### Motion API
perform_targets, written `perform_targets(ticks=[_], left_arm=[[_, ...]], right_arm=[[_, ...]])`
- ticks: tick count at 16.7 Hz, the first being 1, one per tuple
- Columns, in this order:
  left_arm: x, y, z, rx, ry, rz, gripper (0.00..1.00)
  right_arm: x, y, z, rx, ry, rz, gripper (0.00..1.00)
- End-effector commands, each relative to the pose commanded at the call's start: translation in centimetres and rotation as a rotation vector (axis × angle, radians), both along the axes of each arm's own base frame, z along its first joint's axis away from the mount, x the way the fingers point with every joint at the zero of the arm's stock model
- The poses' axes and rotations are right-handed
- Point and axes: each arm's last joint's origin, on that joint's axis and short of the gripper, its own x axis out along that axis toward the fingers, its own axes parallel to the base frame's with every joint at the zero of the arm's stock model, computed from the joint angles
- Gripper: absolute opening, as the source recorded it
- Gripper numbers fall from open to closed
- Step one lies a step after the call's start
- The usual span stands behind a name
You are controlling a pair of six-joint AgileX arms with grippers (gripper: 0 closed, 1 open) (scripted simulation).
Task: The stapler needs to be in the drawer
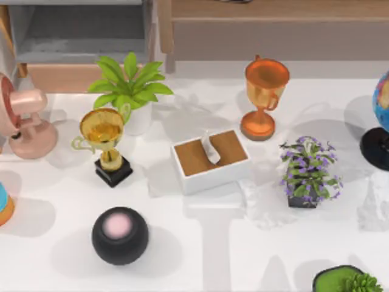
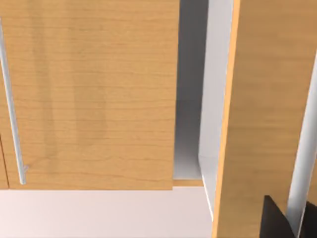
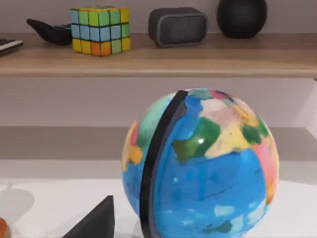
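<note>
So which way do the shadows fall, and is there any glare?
Top view: the black ball and gold trophy cast soft shadows on the white table, spreading to several sides. Right wrist view: a small bright glint sits on the globe. Left wrist view: faint vertical shadows streak the wooden panel.

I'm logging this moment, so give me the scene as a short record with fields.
drawer: open at the top view's far left, grey floor bare as far as it shows, tan front panel facing the table
stapler: not seen in the drawer
table centre: tissue box
left side: gold trophy, leafy plant, black sphere, pink fan
right side: orange trophy, purple flower pot, globe
shelf: colour cube, grey speaker
</note>
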Motion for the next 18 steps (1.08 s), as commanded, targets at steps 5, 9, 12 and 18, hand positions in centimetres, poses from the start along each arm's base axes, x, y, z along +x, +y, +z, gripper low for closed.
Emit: perform_targets(ticks=[5,9,12,18], left_arm=[[0.9,0.3,-0.7,-0.012,0.024,0.018,0.0],[5.1,0.3,-0.5,-0.009,0.015,0.01,0.0],[6.3,-0.1,-0.4,-0.016,0.016,0.002,0.0],[7.0,0.3,-1.0,-0.017,0.035,0.02,0.0]], right_arm=[[0.0,0.0,0.0,0.0,0.0,0.0,1.0],[0.0,0.0,0.0,0.0,0.0,0.0,1.0],[0.0,0.0,0.0,0.0,0.0,0.0,1.0],[0.0,0.0,0.0,0.0,0.0,0.0,1.0]])
